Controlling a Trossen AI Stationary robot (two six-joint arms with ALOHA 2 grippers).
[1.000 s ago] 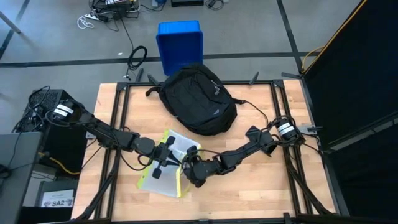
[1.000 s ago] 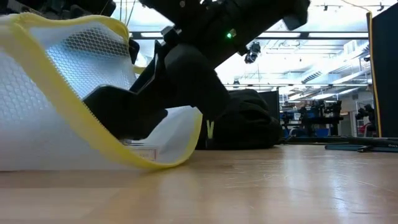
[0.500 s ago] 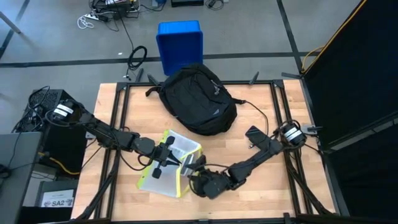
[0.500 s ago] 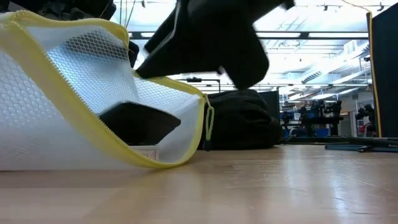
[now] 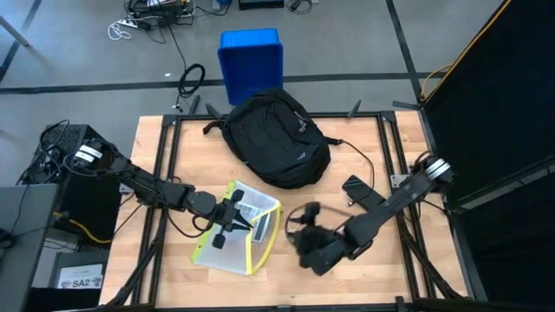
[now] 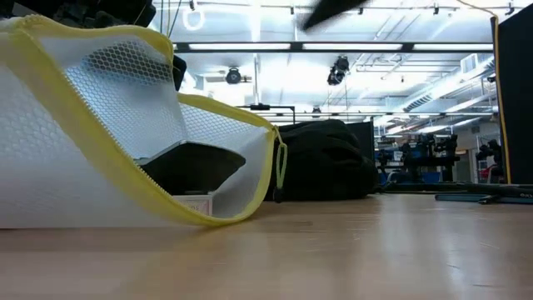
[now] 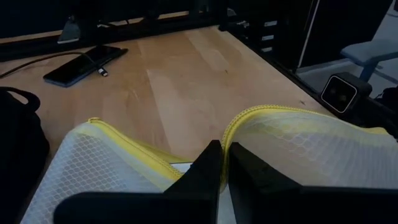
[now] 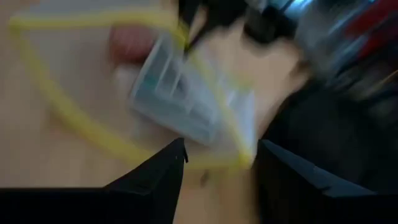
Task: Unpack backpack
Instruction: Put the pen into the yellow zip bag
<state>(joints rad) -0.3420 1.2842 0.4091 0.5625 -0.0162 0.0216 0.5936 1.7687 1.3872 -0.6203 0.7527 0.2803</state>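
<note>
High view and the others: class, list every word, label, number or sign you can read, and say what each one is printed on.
"SA2": on a white label on the floor left of the table.
White label inside the mesh pouch: print too small to read.
Light boxes in the mesh pouch: print too blurred to read.
Backpack: pale mark, not readable.
Blue bin: no text visible.

A white mesh pouch [image 5: 236, 227] with a yellow zipper edge lies open on the wooden table [image 5: 364, 156] — a dark flat item inside. A smartphone [image 5: 355, 188] rests nearby; a blue plastic bin [image 5: 250, 61] stands on the floor beyond the table.
</note>
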